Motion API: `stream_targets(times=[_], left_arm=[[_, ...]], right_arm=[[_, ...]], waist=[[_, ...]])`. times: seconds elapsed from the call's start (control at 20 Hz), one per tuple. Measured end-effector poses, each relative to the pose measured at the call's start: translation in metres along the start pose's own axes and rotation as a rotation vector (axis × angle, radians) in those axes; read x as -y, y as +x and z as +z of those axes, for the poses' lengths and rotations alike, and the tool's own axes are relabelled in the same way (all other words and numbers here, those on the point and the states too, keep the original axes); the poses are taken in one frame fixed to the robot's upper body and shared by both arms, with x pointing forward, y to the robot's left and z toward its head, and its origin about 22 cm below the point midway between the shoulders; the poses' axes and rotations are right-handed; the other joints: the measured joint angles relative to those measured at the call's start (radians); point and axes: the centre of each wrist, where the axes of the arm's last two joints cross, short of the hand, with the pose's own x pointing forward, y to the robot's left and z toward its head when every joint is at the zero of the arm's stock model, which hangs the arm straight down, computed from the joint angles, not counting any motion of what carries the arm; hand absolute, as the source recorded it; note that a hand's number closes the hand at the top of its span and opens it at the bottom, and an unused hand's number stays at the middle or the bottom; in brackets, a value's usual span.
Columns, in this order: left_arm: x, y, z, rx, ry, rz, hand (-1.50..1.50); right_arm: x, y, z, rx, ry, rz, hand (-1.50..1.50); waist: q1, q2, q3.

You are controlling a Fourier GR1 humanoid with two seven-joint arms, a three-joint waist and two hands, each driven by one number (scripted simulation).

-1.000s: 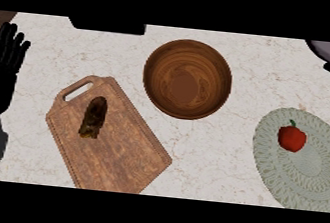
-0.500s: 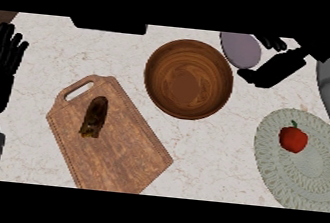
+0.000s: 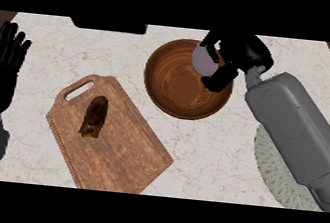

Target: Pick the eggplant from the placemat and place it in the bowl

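The chief risk here is a release too close to the rim: the right hand [image 3: 236,55] hovers over the far right edge of the wooden bowl [image 3: 171,91] rather than its middle, so if the fingers open there, the eggplant [image 3: 206,62] could strike the rim and roll out onto the tabletop [image 3: 215,158] instead of settling in the hollow. A descent from this spot could also bring the dark fingers onto the bowl's wall and nudge or tip it. The hand is curled round the eggplant, thumb and fingers wrapped over its far and right sides, so only its near left face shows. That face looks pale greyish-lilac, smooth and rounded, with no stem in view; its full shape cannot be made out. A rounded thing like that would likely roll once freed, which argues for letting it go low and toward the bowl's centre. The right forearm lies across the pale green placemat [image 3: 270,166] at the right, hiding most of it. The left hand [image 3: 2,67] rests open at the left edge, fingers up, beside a cutting board [image 3: 120,149] that carries a dark brown item [image 3: 94,117].
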Motion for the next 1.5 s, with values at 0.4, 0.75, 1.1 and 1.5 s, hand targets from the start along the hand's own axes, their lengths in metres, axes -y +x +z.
stream_targets(times=[0.4, 0.75, 1.1, 1.5], left_arm=[[0.0, 0.001, 0.0, -0.004, -0.001, -0.005, 0.0], [0.006, 0.0, 0.001, -0.001, -0.004, -0.003, 0.0], [-0.001, -0.003, 0.003, -0.003, 0.016, -0.006, 0.0], [0.005, 0.0, 0.005, 0.001, 0.006, -0.005, 0.0]], right_arm=[[-0.06, -0.023, -0.025, -0.09, 0.003, -0.212, -1.5], [-0.064, -0.033, -0.033, -0.016, -0.18, -0.437, -1.5], [-0.025, -0.086, -0.025, -0.06, -0.416, -0.572, -1.5], [0.025, -0.181, 0.013, -0.108, -0.542, -0.699, -1.5]], waist=[[0.007, 0.003, 0.001], [0.004, 0.004, 0.001], [-0.006, 0.001, 0.001], [-0.002, 0.002, 0.002]])
